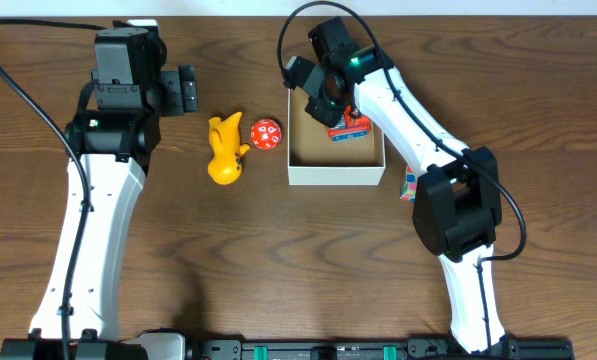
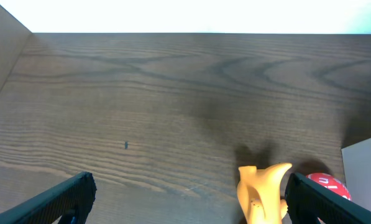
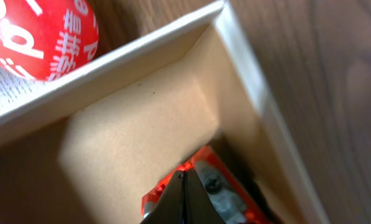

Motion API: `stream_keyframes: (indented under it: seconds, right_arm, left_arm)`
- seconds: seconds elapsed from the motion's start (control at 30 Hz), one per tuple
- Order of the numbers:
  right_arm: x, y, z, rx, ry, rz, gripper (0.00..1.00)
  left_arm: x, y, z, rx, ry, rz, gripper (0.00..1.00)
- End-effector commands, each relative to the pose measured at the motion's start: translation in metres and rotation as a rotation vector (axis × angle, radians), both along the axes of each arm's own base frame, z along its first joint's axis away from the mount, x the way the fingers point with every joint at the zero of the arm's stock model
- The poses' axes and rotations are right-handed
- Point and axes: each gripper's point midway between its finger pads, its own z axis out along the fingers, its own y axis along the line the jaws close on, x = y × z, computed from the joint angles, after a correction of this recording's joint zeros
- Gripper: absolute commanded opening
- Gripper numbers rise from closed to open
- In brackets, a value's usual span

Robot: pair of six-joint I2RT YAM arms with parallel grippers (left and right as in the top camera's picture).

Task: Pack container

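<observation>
The container (image 1: 336,175), a square white box with a tan inside, stands right of centre. My right gripper (image 1: 334,108) reaches into it, its jaws (image 3: 184,177) closed together at the edge of a red and grey toy (image 3: 225,193), which sits low in the box's far right corner (image 1: 350,128). A yellow toy (image 1: 225,150) and a red ball with white print (image 1: 266,134) lie on the table left of the box. My left gripper (image 1: 186,90) is open and empty above the table; in its wrist view (image 2: 188,190) the yellow toy (image 2: 263,190) stands just inside its right finger.
A small multicoloured cube (image 1: 408,185) lies right of the box, partly hidden by the right arm. The red ball (image 3: 39,37) rests just outside the box's white wall (image 3: 110,65). The box's corner (image 2: 365,180) shows at the left wrist view's right edge. Wooden tabletop all round.
</observation>
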Motion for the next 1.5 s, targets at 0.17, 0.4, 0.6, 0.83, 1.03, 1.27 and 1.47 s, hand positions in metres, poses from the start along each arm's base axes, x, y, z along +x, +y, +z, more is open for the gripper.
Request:
stream_keyframes:
  seconds: [0.17, 0.4, 0.6, 0.83, 1.03, 1.27, 1.47]
  right_arm:
    - [0.004, 0.005, 0.014, 0.004, -0.035, 0.013, 0.01]
    - [-0.009, 0.018, 0.013, 0.078, 0.028, 0.054, 0.01]
    - [-0.014, 0.019, 0.010, 0.085, 0.047, 0.082, 0.01]
    - [-0.013, 0.012, -0.001, 0.063, 0.056, 0.107, 0.01]
    - [-0.012, 0.007, -0.018, 0.036, 0.075, 0.129, 0.01]
    - [0.003, -0.015, -0.022, -0.073, 0.013, 0.117, 0.01]
    - [0.010, -0.029, -0.022, -0.084, 0.010, 0.087, 0.01]
  left_arm:
    - [0.000, 0.004, 0.010, 0.011, -0.022, 0.010, 0.98]
    - [0.000, 0.004, 0.010, 0.011, -0.022, 0.010, 0.98]
    - [0.000, 0.004, 0.010, 0.011, -0.022, 0.010, 0.98]
    - [0.001, 0.004, 0.010, 0.011, -0.023, 0.010, 0.98]
    - [0.001, 0.004, 0.010, 0.011, -0.023, 0.010, 0.98]
    - [0.001, 0.004, 0.010, 0.011, -0.023, 0.010, 0.98]
    - [0.001, 0.004, 0.010, 0.011, -0.023, 0.010, 0.98]
